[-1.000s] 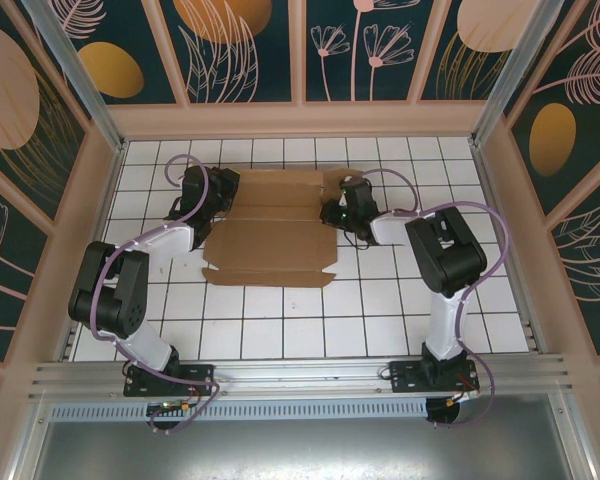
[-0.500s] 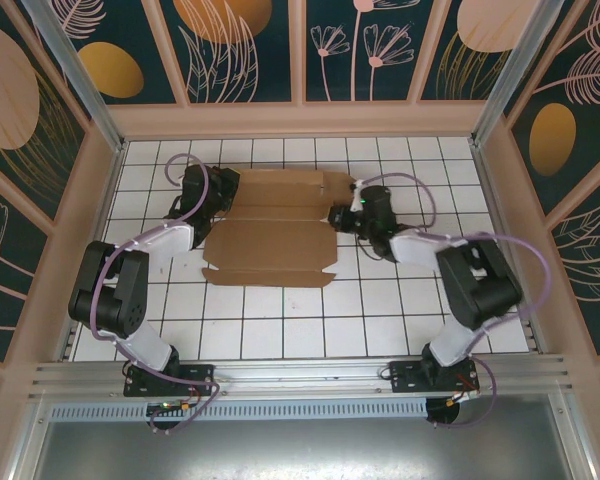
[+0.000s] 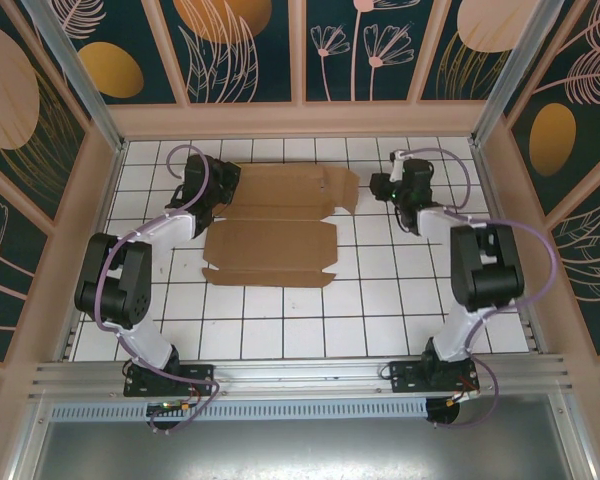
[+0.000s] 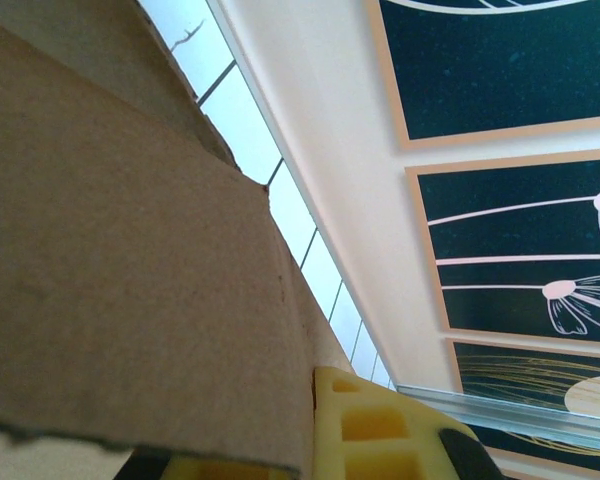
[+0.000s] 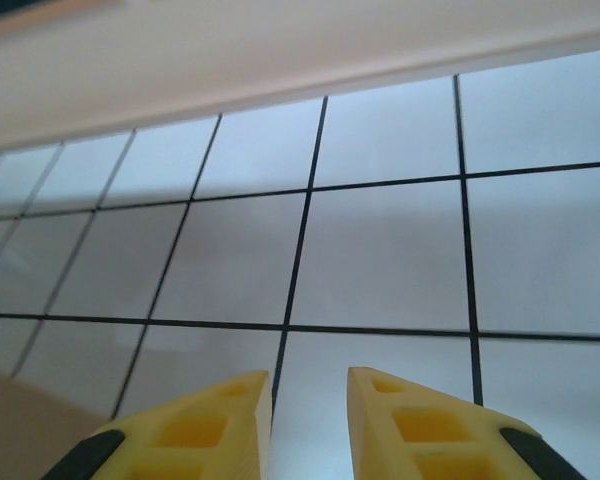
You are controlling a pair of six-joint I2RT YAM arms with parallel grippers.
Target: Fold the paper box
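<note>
Left gripper is pinching the far-left flap of the paper box, right gripper is hovering part-open and empty beside it; it should be taking the opposite flap, lifting evenly.

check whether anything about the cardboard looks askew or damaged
The paper box lies unfolded and slightly askew to the floor tiles, its far left corner pinched in the left fingers. Its cut edge there looks rough; no tear shows.

No legible text, label, brand, number or sign. Surface of paper box plain brown, unprinted. On wall panels plant drawings, no lettering.
</note>
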